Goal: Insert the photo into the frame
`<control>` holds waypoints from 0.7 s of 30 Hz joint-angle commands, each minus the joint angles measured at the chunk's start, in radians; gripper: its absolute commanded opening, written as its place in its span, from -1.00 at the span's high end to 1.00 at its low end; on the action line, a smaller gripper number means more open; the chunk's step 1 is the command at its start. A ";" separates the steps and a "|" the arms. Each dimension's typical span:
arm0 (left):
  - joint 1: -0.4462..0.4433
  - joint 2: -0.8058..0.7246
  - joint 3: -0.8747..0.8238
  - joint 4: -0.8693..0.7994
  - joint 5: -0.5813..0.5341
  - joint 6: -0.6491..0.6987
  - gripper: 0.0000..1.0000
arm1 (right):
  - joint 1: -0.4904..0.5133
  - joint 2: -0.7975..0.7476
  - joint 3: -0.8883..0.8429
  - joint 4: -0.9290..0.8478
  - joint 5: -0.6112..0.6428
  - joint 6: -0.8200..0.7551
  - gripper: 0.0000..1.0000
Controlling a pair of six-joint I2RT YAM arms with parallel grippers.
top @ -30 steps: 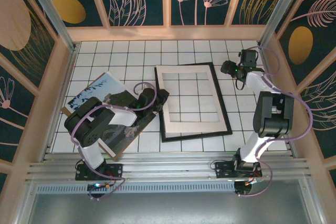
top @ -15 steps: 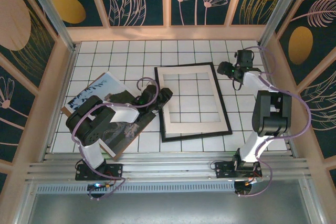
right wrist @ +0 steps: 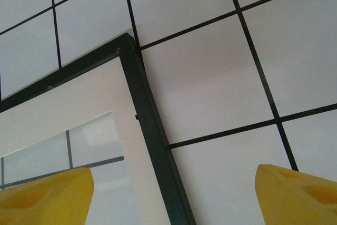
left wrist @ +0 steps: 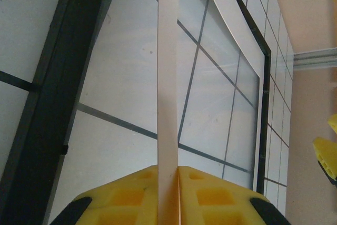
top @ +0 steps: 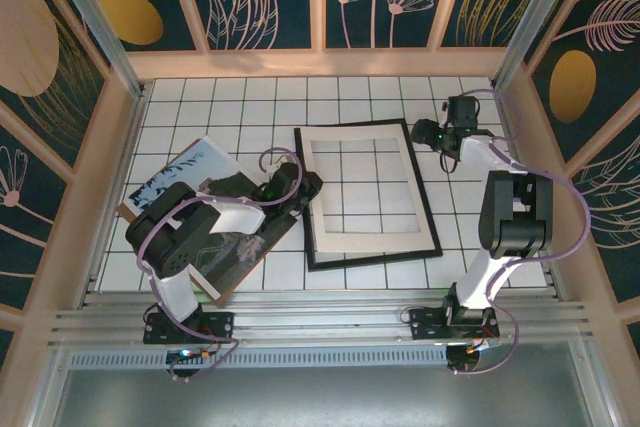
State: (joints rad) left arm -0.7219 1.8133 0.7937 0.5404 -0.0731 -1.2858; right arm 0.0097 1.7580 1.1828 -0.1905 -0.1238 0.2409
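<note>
Photo (top: pixel 180 175) lies flat at the table's (top: pixel 250 107) left side on a brown backing board (top: pixel 228 290), outside the frame (top: pixel 370 261). Frame holds a cream mat (top: pixel 365 240); table tiles show through the mat's opening. Photo sits skewed to the tile grid, long axis running far-left to near-right, pale sky end toward the far left; the left arm covers much of it. Left gripper (top: pixel 300 187) sits just past the photo's right side, at the frame's left edge. Left wrist view: its jaws are clamped on the mat's thin edge (left wrist: pixel 168 77). Right gripper (top: pixel 428 133) hangs at the frame's far right corner, well apart from the photo, fingers (right wrist: pixel 42 188) spread wide and holding nothing
</note>
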 commanded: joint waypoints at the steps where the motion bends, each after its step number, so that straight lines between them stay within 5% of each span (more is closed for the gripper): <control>1: -0.012 0.033 0.033 0.000 -0.019 0.006 0.65 | 0.011 0.021 0.015 -0.010 -0.002 -0.012 -0.61; 7: -0.016 0.055 0.036 -0.003 -0.005 -0.003 0.55 | 0.013 0.022 0.014 -0.011 -0.004 -0.011 -0.61; 21: -0.017 0.004 0.056 -0.132 -0.028 0.105 -0.06 | 0.018 0.012 0.008 -0.007 -0.005 -0.012 -0.61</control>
State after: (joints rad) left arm -0.7349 1.8462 0.8299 0.4881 -0.0872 -1.2308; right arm 0.0154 1.7683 1.1828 -0.1905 -0.1242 0.2409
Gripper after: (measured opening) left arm 0.520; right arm 0.807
